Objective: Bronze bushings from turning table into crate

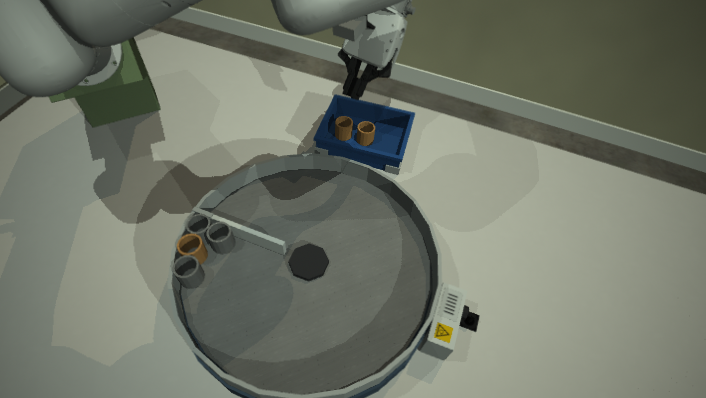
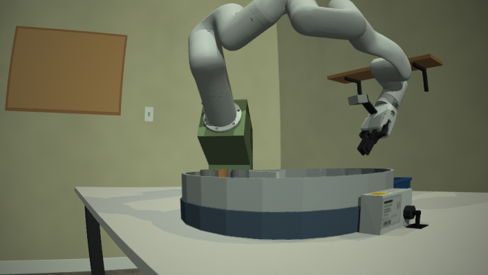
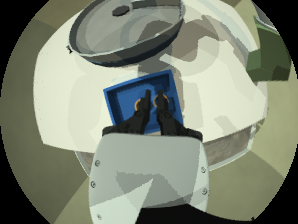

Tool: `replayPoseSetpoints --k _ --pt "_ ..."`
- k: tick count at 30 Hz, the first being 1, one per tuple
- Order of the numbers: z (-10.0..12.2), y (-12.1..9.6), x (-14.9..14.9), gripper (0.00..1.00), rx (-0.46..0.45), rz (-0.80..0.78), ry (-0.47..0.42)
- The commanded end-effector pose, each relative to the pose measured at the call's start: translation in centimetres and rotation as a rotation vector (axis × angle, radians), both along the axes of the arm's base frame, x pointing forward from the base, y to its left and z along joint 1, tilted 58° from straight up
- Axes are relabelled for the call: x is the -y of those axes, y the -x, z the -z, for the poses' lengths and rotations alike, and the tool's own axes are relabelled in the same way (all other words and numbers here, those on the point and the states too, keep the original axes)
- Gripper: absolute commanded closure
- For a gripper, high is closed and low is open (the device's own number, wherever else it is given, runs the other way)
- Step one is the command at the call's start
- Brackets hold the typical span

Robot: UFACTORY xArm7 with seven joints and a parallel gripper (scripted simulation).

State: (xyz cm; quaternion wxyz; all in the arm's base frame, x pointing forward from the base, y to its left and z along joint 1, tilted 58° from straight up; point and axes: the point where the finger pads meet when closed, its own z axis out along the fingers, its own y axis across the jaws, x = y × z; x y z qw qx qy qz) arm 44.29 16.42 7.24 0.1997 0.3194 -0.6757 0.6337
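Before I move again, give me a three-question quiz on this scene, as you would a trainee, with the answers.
1. How many bronze bushings stand in the crate?
2. True or false: the gripper is holding a bushing.
3. Which bushings are more numerous on the turning table: (a) bronze, (b) steel?

Key: 1. two; 2. false; 3. b
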Motion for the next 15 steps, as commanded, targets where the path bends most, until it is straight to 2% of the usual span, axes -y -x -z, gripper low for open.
replayPoseSetpoints --k 1,15 --pt "-0.02 0.04 -0.23 0.89 0.000 -0.004 -0.003" --pt "-0.16 0.17 0.00 0.90 -0.001 -0.004 -0.002"
